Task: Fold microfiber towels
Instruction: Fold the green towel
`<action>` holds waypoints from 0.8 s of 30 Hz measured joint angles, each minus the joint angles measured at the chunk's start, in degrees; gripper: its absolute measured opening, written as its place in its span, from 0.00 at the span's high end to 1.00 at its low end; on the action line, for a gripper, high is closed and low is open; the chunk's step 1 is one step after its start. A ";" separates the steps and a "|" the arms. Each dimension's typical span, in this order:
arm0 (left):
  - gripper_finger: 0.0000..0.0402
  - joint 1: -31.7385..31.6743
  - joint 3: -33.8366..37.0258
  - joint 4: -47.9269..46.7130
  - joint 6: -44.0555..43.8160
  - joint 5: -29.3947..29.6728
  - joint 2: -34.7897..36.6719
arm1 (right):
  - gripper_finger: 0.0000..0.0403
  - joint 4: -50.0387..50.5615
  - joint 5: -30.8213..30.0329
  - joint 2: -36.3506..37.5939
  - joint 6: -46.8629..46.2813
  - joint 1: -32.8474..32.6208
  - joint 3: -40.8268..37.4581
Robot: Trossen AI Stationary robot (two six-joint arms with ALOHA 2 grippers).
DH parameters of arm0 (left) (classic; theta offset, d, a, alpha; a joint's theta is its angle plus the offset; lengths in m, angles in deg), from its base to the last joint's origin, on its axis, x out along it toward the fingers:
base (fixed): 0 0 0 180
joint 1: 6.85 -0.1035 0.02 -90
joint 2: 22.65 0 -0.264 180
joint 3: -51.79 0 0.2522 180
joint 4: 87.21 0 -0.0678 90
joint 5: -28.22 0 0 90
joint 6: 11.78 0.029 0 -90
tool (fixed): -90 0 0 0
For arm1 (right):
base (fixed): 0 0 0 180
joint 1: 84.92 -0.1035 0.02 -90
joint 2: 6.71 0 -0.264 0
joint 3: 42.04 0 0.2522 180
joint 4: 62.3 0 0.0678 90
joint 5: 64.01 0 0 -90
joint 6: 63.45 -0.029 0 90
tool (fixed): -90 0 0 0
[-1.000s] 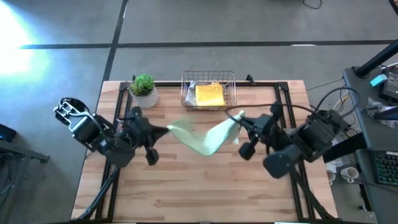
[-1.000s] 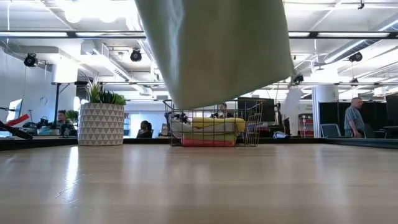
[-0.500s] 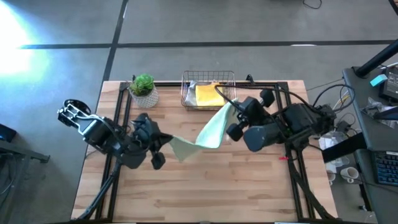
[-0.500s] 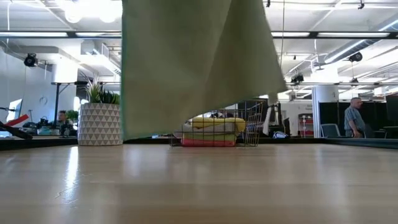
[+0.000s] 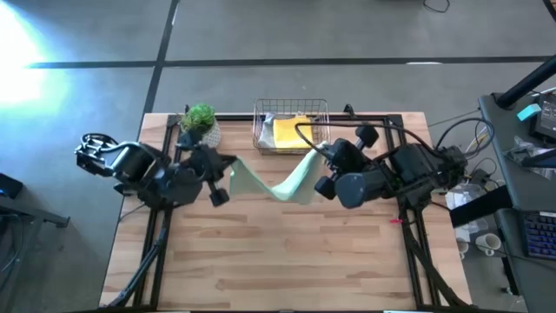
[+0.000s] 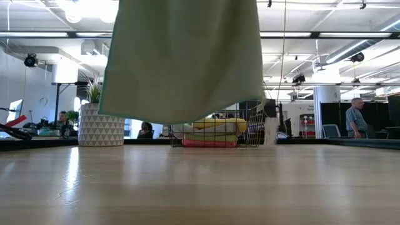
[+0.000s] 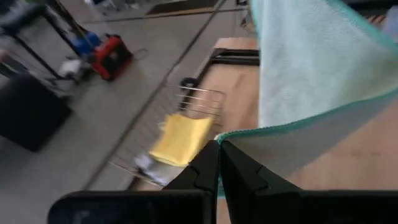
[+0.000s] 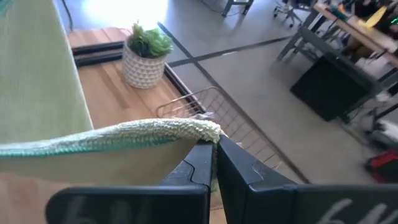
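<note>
The pale sage green towel (image 5: 280, 184) hangs in the air above the desk (image 5: 278, 261), just below the frame's centre top, stretched between both arms. The left pincer (image 5: 228, 163) is clamped on its left corner, the right pincer (image 5: 318, 153) on its right corner. A yellow towel (image 5: 293, 132) lies in the wire basket (image 5: 261, 116) behind.
</note>
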State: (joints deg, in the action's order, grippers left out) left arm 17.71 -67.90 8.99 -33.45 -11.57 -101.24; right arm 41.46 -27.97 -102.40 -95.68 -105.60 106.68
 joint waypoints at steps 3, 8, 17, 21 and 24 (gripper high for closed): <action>1.00 -2.81 0.02 -0.01 6.09 0.65 0.58 | 0.98 0.01 -0.01 0.04 3.62 1.81 0.00; 1.00 -6.64 -0.13 -0.01 11.94 0.87 2.18 | 0.98 0.02 -2.22 0.08 9.32 4.92 0.00; 1.00 -6.36 0.96 -8.45 -0.13 -13.42 5.78 | 0.98 -0.07 1.93 0.05 11.44 6.26 -0.47; 1.00 -1.19 5.89 -13.99 -10.49 -23.40 5.04 | 0.98 -0.11 13.11 -0.42 2.79 5.09 -4.32; 1.00 2.62 11.67 -13.02 -14.31 -25.77 4.20 | 0.98 -0.08 19.92 -1.03 -5.32 3.56 -9.86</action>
State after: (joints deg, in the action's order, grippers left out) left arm 20.34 -56.23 -4.03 -47.76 -37.34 -97.05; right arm 41.38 -8.05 -103.42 -101.00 -102.05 96.81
